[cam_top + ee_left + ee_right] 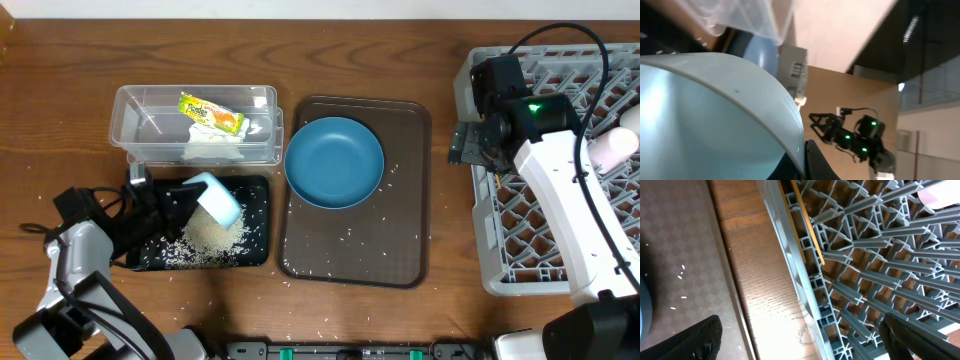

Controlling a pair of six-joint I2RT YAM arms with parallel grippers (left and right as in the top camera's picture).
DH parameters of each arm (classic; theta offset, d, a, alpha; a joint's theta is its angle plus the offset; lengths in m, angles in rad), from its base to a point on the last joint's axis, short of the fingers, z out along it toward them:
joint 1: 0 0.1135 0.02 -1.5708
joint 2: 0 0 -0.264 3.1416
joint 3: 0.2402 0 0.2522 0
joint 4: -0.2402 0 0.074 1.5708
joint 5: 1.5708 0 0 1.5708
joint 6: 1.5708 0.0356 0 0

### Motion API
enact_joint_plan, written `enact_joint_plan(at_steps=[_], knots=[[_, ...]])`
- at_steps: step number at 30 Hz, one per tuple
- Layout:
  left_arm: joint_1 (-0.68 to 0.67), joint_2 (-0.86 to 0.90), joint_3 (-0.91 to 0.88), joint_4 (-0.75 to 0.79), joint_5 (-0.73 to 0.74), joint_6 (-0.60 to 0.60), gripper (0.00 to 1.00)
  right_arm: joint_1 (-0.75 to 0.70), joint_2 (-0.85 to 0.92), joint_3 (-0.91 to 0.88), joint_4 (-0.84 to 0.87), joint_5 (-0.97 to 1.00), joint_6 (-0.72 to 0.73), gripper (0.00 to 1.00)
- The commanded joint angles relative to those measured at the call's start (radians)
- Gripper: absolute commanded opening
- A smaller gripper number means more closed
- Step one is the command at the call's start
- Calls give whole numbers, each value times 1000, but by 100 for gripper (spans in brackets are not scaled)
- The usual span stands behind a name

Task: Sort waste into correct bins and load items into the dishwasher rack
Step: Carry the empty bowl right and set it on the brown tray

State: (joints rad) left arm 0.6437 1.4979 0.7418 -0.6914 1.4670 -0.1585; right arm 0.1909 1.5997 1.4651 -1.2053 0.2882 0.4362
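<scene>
Rice (210, 238) lies heaped in the black tub (255, 215) at the near left of the surface (60, 110). Above that heap the left claw (180, 197) is clamped on the rim of a pale blue bowl (216, 198), which it holds tipped with the mouth toward the pile. In the left wrist view the bowl's pale wall fills the lower left of the picture and hides the tub below it. Just behind the black tub stands the clear tub (130, 100), holding the snack wrapper (212, 117) and the crumpled tissue (212, 150). To the right lies the brown tray (400, 240), with the blue plate (334, 162) on its far left part and loose grains (350, 235) scattered over the rest. A few more grains lie on the wood beyond the tray's near edge. The grey rack (510, 255) fills the right side. The right claw (465, 145) hangs over its left wall with its jaws spread wide and nothing between them. Chopsticks (807, 227) lie inside along that wall, and a small cup (612, 150) sits farther right, partly hidden by the arm.
</scene>
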Motion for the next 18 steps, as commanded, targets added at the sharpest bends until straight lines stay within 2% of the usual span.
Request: enact_joint_plan(at_steps=[1, 4, 11, 18], knots=[[-44, -71, 0, -10, -99, 20, 6, -3, -5, 13, 1, 14, -7, 99], [-110, -163, 14, -10, -195, 10, 6, -3, -5, 13, 1, 14, -7, 99], [-307, -418, 61, -11, -519, -148, 6, -3, -5, 13, 1, 14, -7, 99], [-586, -610, 63, -22, -797, -267, 6, -3, -5, 13, 1, 14, -7, 99]])
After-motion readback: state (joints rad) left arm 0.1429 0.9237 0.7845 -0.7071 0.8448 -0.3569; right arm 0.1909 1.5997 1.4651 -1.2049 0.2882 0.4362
